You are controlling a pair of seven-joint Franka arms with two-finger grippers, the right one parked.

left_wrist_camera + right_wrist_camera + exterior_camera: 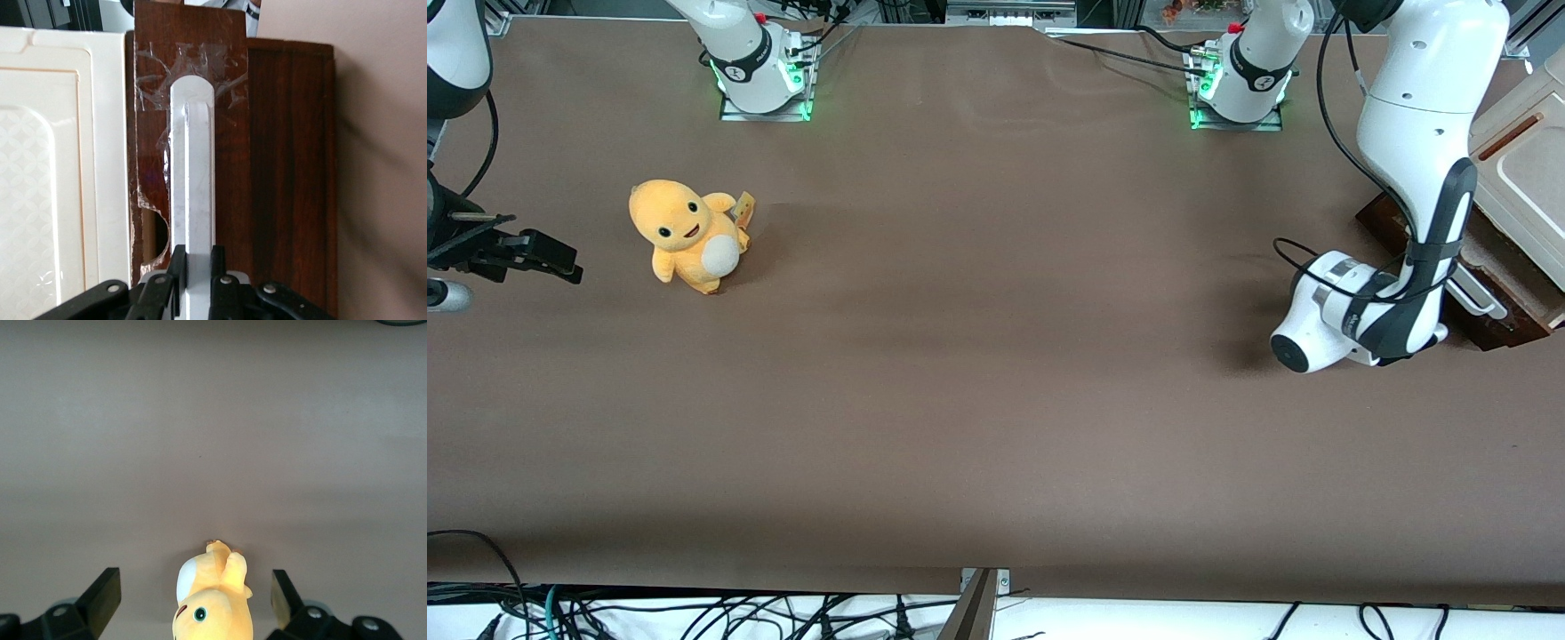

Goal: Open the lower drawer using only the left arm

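The lower drawer's dark brown wood front (230, 173) fills the left wrist view, and its white bar handle (192, 167) runs along it. My left gripper (195, 252) has one black finger on each side of that bar, pressed against it. None of the drawer's pale inner walls show. In the front view the left arm (1414, 160) reaches down at the working arm's end of the table. Its wrist (1352, 316) hides the fingers, and a bit of the handle (1480, 300) shows against the drawer front (1507, 311).
The cream cabinet panel (60, 167) lies beside the drawer front and also shows in the front view (1525, 160). A yellow plush toy (687, 235) sits toward the parked arm's end of the brown table (996, 356). The right arm's black cable (1334, 133) hangs near it.
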